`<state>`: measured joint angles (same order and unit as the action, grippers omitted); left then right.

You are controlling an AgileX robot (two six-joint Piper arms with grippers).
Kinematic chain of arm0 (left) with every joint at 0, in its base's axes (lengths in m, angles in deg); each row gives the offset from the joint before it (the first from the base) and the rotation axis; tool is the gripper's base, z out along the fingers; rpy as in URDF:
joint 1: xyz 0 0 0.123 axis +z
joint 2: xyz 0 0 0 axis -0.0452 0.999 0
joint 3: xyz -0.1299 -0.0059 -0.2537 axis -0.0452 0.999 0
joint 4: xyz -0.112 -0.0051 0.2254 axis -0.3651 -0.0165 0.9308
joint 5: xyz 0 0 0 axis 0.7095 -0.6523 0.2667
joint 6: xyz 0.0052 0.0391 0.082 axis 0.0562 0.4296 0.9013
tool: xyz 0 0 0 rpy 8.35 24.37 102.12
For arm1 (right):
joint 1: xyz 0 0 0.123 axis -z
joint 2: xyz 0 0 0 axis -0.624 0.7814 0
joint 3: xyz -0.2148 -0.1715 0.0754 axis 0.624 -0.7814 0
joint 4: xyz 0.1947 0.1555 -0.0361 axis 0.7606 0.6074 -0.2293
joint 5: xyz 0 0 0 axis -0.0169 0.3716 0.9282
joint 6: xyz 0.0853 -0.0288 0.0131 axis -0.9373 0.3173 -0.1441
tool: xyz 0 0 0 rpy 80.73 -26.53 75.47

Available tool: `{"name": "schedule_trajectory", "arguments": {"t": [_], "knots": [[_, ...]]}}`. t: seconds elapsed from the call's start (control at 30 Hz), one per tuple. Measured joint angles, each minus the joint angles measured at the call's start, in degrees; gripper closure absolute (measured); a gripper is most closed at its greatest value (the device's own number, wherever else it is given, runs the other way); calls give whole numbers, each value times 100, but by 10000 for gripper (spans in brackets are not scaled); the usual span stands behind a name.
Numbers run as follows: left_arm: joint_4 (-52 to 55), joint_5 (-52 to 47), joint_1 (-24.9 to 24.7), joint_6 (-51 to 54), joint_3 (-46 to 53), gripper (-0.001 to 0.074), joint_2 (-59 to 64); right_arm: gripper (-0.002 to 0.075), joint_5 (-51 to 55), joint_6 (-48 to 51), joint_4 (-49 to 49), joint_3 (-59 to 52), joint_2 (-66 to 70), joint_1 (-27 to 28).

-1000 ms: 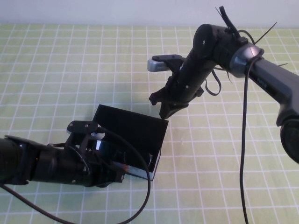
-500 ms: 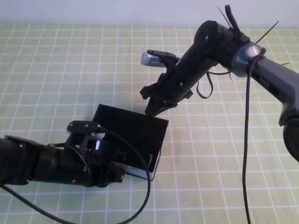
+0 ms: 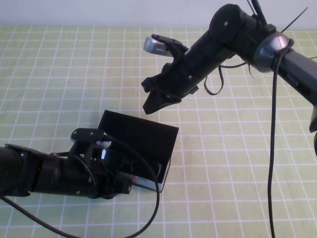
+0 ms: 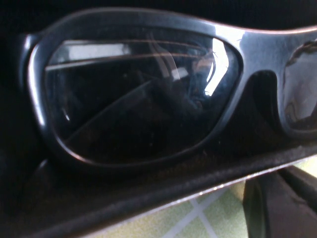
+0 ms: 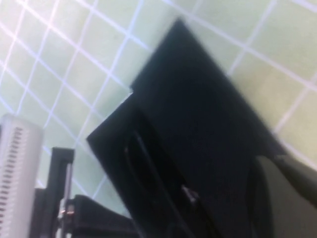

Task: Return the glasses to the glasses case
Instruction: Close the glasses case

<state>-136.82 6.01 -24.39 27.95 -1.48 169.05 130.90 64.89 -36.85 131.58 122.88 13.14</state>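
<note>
From the high view, the glasses case [image 3: 141, 144] sits open on the green checked tablecloth [image 3: 59, 74], a little toward the table's near edge and left of its middle, its flat lid raised toward the far edge. The left arm lies low along the near-left part of the table and covers the near-left end of the case; the left gripper [image 3: 115, 182] is at that end, fully closed and holding nothing. A black cable [image 3: 157, 198] loops from this arm across the near side of the case. The right gripper [image 3: 151, 104] hangs in the air above the cloth, just beyond the lid's far edge, pinched fully together and holding nothing. In the left wrist view, the glasses [image 4: 148, 94] fill the picture, lying inside the dark lining with the case's front wall below them and a strip of green cloth past it. In the right wrist view, the case's black lid [image 5: 208, 124] spreads across the picture over the checked cloth, with the left arm's silver camera housing [image 5: 17, 178] beside the open box.
</note>
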Motion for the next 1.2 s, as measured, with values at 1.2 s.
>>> {"name": "schedule_trajectory", "arguments": {"t": [1.2], "knots": [[0, 10, 0, 0, 0, 737, 0, 737, 9, -90, -109, -13, 273, 16]]}}
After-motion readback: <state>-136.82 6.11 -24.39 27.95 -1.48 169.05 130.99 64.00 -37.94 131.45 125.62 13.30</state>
